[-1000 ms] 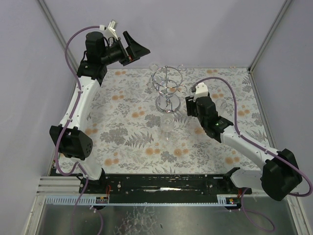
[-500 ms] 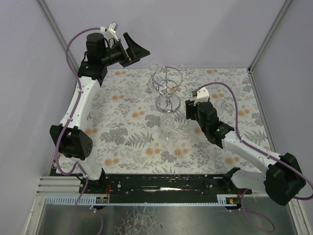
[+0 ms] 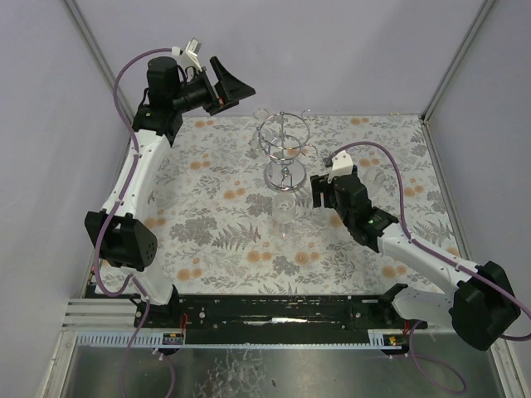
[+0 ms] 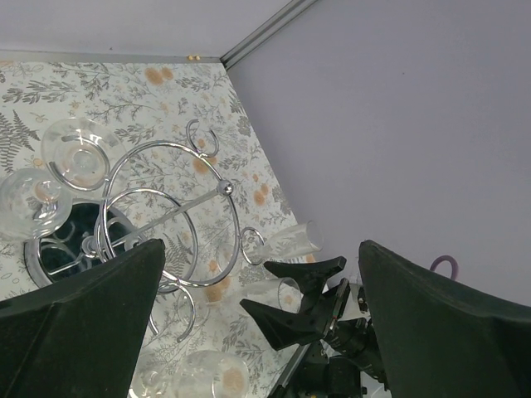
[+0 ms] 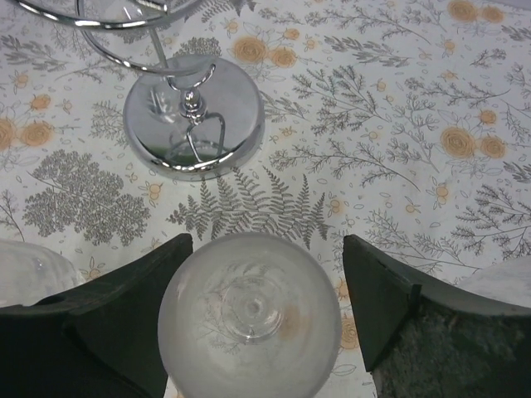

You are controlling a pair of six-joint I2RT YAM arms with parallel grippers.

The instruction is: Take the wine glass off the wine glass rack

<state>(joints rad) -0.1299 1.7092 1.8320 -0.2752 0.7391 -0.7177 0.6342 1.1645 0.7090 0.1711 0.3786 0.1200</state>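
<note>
A wine glass stands upright on the flower-patterned desk between the spread fingers of the right hand. Its rim is up and its foot down, so its long axis runs vertically. The wrist camera looks straight down the stem, and the bowl and foot show as rings one inside the other.

The right hand is open and not gripping. Bare desk shows between the glass and one finger, while the bowl's edge lies right against the outline of the other. Whether it touches that one cannot be told.

Just beyond the right hand's fingertips, and apart from the glass, stands the wine glass rack, with its post upright on a round mirrored base. More glasses hang bowl-down from its wire rings.

The left hand is raised high, well away from the rack on the side opposite the right hand. Its fingers are spread wide with nothing between them, and its camera looks down over the top of the rack.
</note>
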